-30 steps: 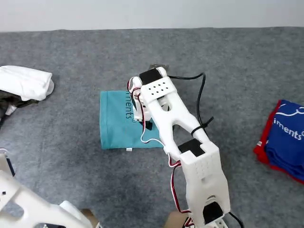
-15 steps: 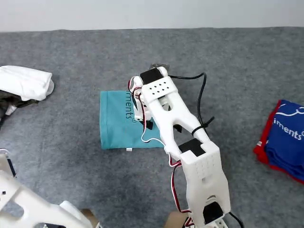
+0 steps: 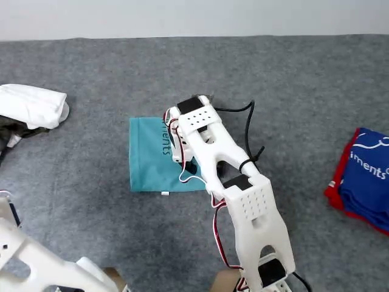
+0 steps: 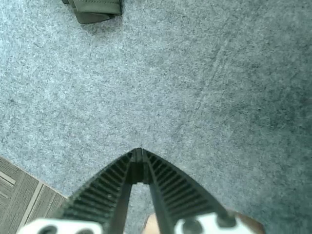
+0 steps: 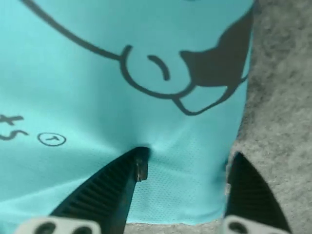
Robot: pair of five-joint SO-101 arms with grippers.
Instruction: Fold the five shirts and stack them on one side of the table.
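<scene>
A folded teal shirt (image 3: 149,155) with dark print lies flat on the grey felt table (image 3: 292,91), near the middle. My right arm (image 3: 206,131) stretches over its right part. In the right wrist view my right gripper (image 5: 187,158) stands open at the teal shirt (image 5: 146,73): one finger presses into the cloth, the other sits at the shirt's edge beside bare felt. My left gripper (image 4: 141,152) is shut with nothing in it, hovering over bare felt. The left arm (image 3: 30,261) sits at the near left corner.
A white shirt (image 3: 33,104) lies bunched at the far left on a dark garment (image 3: 15,131). At the right edge a blue folded shirt (image 3: 364,173) rests on a red one (image 3: 333,188). An olive garment (image 4: 95,7) and the table's edge over floor (image 4: 19,195) show.
My right arm's wrist has shifted a little toward the near edge and down over the teal shirt. The left arm has not moved.
</scene>
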